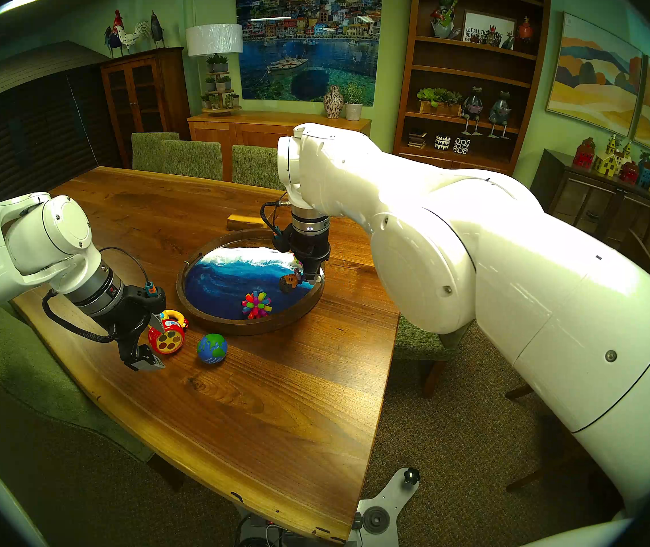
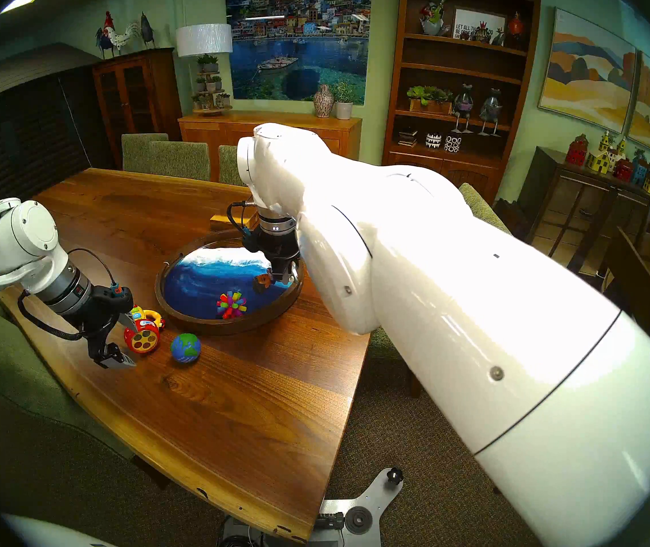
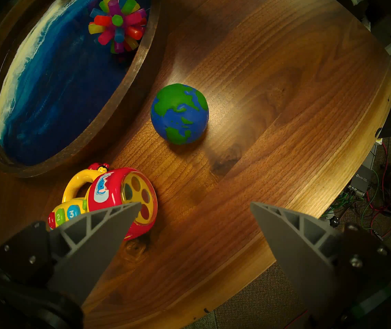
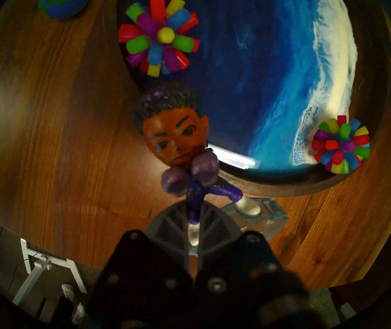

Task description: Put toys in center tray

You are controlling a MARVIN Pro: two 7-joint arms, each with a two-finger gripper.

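Observation:
The center tray (image 1: 236, 329) sits mid-table, round with a dark wooden rim and a blue wave surface. A spiky ball (image 1: 256, 304) lies in its near part, and a second spiky ball (image 4: 340, 145) lies by its far rim. My right gripper (image 4: 193, 224) is shut on the leg of the purple doll (image 4: 175, 136) and holds it over the tray's right rim (image 1: 289, 282). My left gripper (image 3: 195, 205) is open and empty, low over the table. One finger is beside the red-yellow flashlight toy (image 3: 118, 198). The globe ball (image 3: 179, 114) lies ahead of it, beside the tray.
A yellowish wooden block (image 1: 244, 220) lies on the table just behind the tray. Green chairs (image 1: 193, 159) stand along the far and left sides. The table's curved front edge (image 1: 276, 506) runs below the globe. Cables and gear lie on the floor past it.

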